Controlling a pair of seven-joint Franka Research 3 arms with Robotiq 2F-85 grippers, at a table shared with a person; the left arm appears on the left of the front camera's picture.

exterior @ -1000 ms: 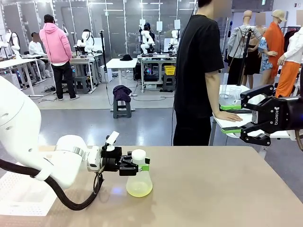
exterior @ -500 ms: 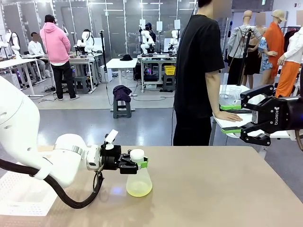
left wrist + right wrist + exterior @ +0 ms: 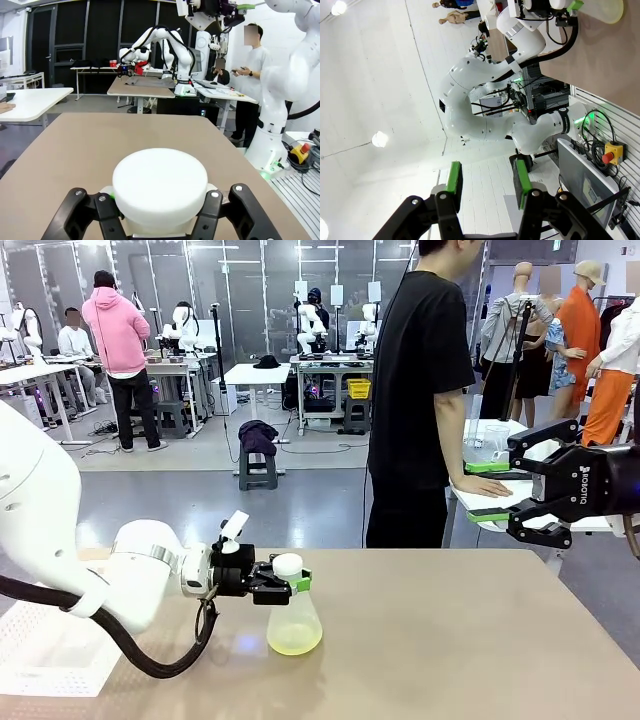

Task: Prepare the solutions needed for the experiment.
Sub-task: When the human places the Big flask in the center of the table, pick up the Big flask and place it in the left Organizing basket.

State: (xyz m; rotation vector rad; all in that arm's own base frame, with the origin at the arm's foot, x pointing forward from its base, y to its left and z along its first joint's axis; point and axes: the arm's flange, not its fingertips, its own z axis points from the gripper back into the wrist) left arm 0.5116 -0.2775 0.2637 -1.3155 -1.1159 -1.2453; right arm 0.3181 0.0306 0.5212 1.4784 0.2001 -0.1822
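Here the left tool (image 3: pixel 291 584) pinches the neck of a translucent conical plastic flask (image 3: pixel 294 620) standing on the tan table (image 3: pixel 450 640), holding shallow yellow-green solution (image 3: pixel 294 644). Light, probably slippery; grip the neck. The right tool (image 3: pixel 500 490) hangs spread, empty.

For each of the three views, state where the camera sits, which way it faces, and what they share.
Front: between the arms, facing across the table to the person; both arms show.
Left wrist: looks along the left gripper, shut on the flask.
Right wrist: rolled, right gripper empty, ceiling behind.
Shared: the flask.
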